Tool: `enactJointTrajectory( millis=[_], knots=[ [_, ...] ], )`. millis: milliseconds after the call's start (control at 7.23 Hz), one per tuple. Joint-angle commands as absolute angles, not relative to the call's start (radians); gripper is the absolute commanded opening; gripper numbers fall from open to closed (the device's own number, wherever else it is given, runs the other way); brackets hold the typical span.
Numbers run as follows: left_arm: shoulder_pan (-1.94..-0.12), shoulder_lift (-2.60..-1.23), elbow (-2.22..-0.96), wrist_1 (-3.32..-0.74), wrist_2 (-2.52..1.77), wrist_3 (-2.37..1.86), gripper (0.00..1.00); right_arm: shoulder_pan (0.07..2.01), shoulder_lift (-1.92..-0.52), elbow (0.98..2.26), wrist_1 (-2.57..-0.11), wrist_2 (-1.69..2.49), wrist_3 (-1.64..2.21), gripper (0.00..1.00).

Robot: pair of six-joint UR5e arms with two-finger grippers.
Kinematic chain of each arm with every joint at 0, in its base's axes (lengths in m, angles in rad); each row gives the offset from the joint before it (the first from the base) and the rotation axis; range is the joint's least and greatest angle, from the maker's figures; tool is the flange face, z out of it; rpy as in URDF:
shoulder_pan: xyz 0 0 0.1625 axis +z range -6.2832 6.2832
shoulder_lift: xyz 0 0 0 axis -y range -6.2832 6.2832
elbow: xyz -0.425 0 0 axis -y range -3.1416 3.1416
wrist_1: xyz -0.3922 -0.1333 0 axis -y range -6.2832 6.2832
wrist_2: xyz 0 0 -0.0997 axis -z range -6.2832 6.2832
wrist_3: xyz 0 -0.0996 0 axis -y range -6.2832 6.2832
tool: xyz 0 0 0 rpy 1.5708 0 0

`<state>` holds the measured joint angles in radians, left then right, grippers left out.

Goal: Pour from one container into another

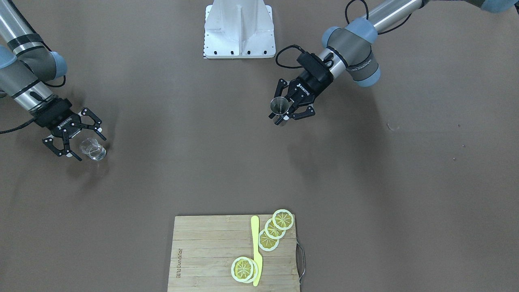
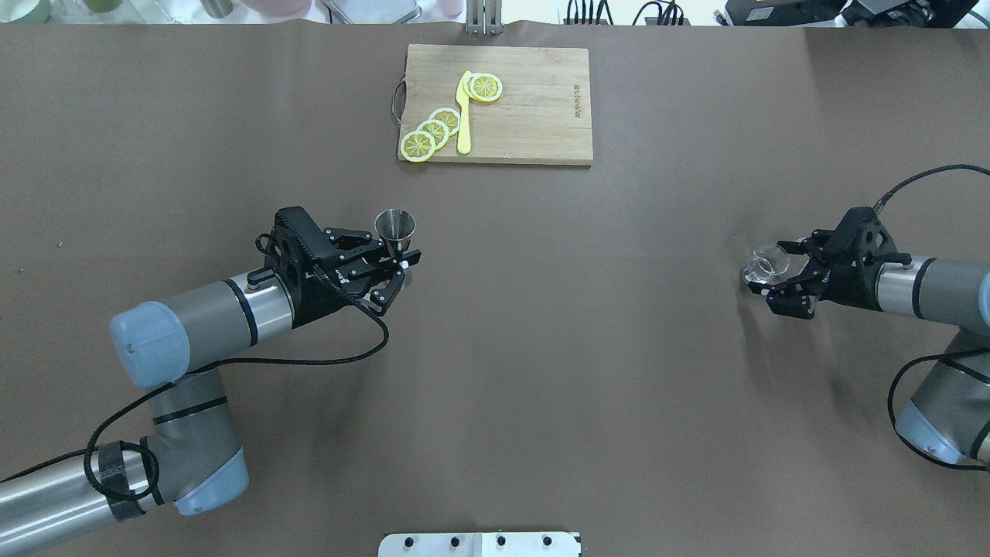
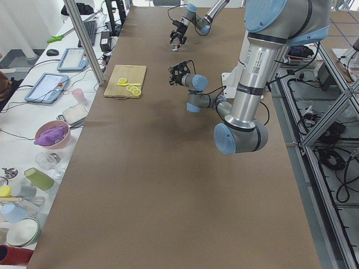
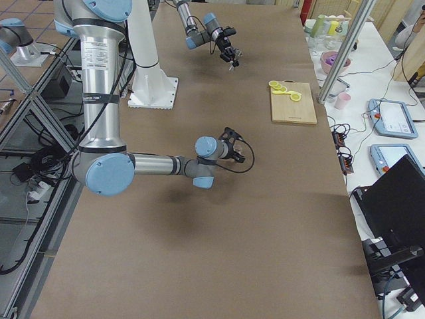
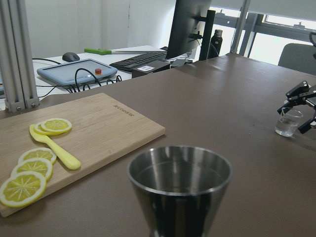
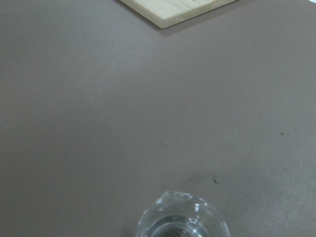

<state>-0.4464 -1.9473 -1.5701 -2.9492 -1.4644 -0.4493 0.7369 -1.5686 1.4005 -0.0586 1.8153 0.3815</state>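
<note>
1. Front view: left tool is clenched on the jigger, which is upright with its mouth up.
2. Overhead view: right tool is released, one finger on either side of the glass cup. The cup stands on the worktop, well apart from the jigger.
3. Left wrist view: cutting board beyond the jigger carries lemon slices and a yellow knife.
4. Right wrist view: cup rim at the bottom edge.

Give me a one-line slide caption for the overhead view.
Left gripper grips the steel jigger; right gripper sits open around the glass cup; cutting board beyond.
</note>
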Motion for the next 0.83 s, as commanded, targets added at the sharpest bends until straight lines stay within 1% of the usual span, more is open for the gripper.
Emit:
enactJointTrajectory(
  millis=[0, 415, 692],
  knots=[
    [-0.460, -1.991, -1.595, -2.834, -1.549, -0.413, 0.00, 0.735, -1.566, 1.401, -0.060, 1.810, 0.382, 0.90],
    [-0.454, -2.042, -1.579, -2.823, -1.593, -0.428, 0.00, 0.730, -1.563, 1.397, -0.060, 1.801, 0.382, 0.90],
    [-0.457, -2.031, -1.594, -2.821, -1.640, -0.428, 0.00, 0.727, -1.562, 1.391, -0.060, 1.799, 0.382, 0.90]
  ],
)
